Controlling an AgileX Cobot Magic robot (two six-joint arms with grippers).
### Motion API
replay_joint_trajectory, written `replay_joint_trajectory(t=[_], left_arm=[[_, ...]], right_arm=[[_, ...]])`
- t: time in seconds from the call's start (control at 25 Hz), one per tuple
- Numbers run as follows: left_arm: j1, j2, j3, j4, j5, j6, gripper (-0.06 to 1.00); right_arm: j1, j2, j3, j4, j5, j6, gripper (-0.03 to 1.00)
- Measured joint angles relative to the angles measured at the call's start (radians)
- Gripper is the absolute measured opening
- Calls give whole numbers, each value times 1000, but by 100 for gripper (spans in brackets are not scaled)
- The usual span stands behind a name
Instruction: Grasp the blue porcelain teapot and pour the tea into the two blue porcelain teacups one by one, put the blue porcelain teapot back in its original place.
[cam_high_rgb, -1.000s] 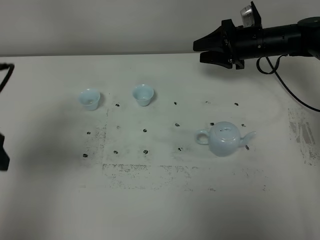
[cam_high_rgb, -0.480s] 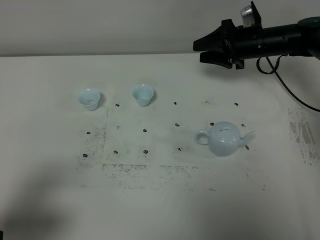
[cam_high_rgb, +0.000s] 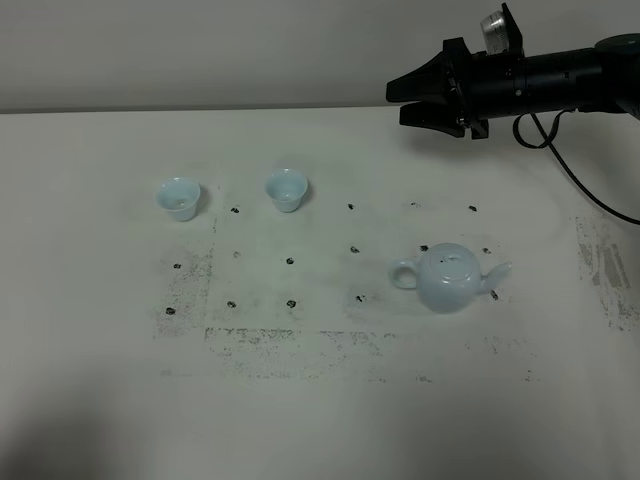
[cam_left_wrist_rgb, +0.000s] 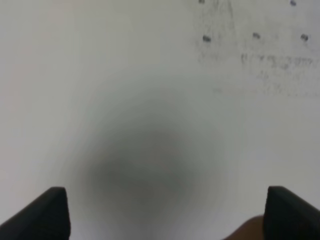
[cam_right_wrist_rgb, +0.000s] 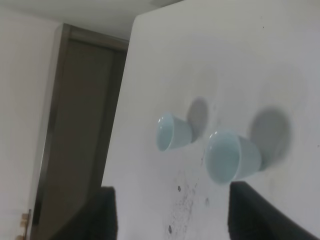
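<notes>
My right gripper hung in the air over the far side of the table. Its jaws were spread and there was nothing between them. It touched nothing.

The blue porcelain teapot stood upright on the table, on my right half, closer to the near edge than my right gripper and well apart from it. Its lid was on. Its handle pointed toward the cups and its spout pointed the other way.

The two cups stood upright, side by side and apart from each other, on my left half. The first teacup was the outer one. The second teacup was nearer to the middle. Both were well apart from the teapot. In my right wrist view I saw them between my two dark fingers, each with its round shadow on the table.

My left gripper was high over a bare part of the table. Its jaws were also spread wide and held nothing. Small dark marks lay in rows on the table between the cups and the teapot.
</notes>
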Motion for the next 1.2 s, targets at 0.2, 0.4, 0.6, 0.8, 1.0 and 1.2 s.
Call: replay_joint_trajectory(t=[0.2, 0.4, 0.6, 0.8, 1.0, 1.2], left_arm=[[0, -125, 0, 0, 1, 0, 74], [0, -154, 0, 0, 8, 0, 74], [0, -154, 0, 0, 8, 0, 74], [0, -154, 0, 0, 8, 0, 74], [0, -154, 0, 0, 8, 0, 74], [0, -155, 0, 0, 8, 0, 74]], right_arm=[[0, 0, 0, 0, 0, 2, 47], [0, -4, 0, -8, 0, 1, 47], [0, -46, -15, -170, 2, 15, 47], [4, -135, -87, -459, 2, 160, 47], [61, -220, -104, -727, 4, 292, 47], [161, -293, -104, -963, 6, 404, 47]])
